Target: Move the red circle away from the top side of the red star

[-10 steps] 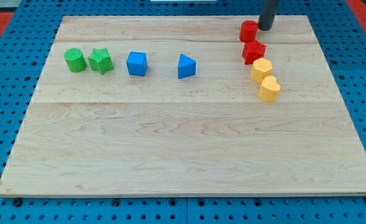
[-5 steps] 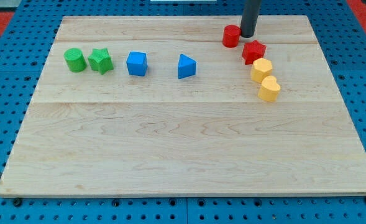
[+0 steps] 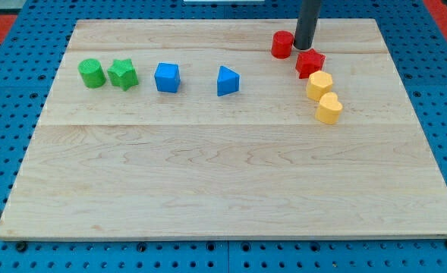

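Progress here: red circle [image 3: 282,45] has slid toward the view's left over the last second, now up-left of the red star [image 3: 310,63] with a gap. My tip [image 3: 305,47], no gripper, sits just right of it. Basically done.

Green [image 3: 92,73], blue [image 3: 167,77] and yellow blocks [image 3: 319,86] sit on the board [image 3: 208,167].
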Controlling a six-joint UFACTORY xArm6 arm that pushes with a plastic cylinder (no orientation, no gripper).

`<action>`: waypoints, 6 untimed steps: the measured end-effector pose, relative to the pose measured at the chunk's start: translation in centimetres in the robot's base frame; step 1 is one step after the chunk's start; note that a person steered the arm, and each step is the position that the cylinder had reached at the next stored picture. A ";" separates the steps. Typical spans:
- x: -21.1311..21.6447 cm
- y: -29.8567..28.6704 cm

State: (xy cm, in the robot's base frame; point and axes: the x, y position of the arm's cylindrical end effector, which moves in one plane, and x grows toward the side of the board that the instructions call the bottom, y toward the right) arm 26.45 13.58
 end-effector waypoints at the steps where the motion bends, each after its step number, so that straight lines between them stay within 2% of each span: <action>1: 0.2 -2.2; 3: -1.0 -4.6; 4: -0.6 -11.2; 5: 1.2 -15.1; 6: 1.7 -6.2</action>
